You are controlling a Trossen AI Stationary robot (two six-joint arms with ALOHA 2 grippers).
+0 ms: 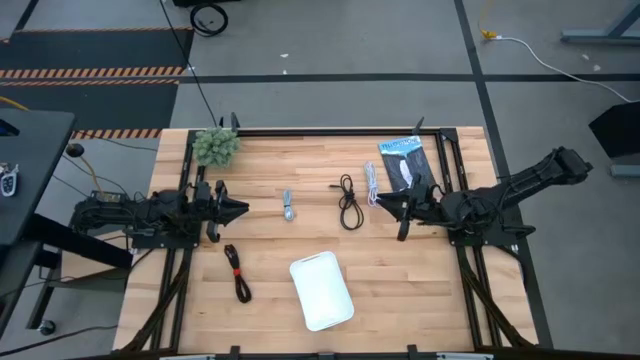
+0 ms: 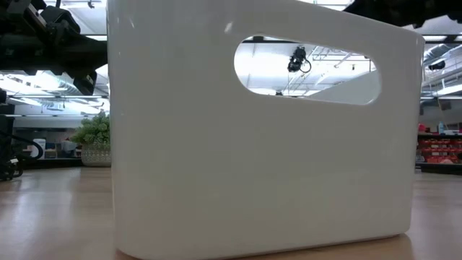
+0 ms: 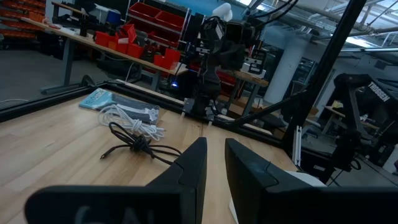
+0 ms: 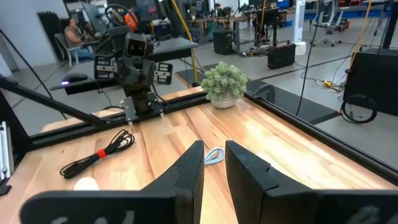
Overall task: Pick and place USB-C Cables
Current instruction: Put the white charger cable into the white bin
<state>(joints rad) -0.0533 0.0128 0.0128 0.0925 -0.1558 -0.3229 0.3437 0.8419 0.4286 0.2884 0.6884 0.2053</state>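
Nearest the front edge of the worktop (image 1: 400, 300), the white tray (image 1: 321, 291) is lying empty, and it serves here as the landmark. Just to the left of the tray, the black cable with a red tie (image 1: 237, 272) is resting flat on the wood. Beyond the tray and a little to its left, the short grey cable (image 1: 288, 206) is lying by itself. Straight beyond the tray, slightly to its right, the black cable (image 1: 348, 203) is sitting in a loose loop, and the white cable (image 1: 371, 184) is lying just beside it on the far side from the grey one. Farther still from the tray, toward the back right, the blue-and-black packet (image 1: 404, 160) is lying near the white cable. Far to the tray's back left, a small potted plant (image 1: 216, 146) is standing at the worktop's rear edge.

Left of the tray, the left pincer (image 1: 240, 208) is hovering with its fingers nearly together and gripping nothing. Right of the tray and beyond it, the right pincer (image 1: 380, 205) is pointing at the white cable, fingers likewise close together and empty.
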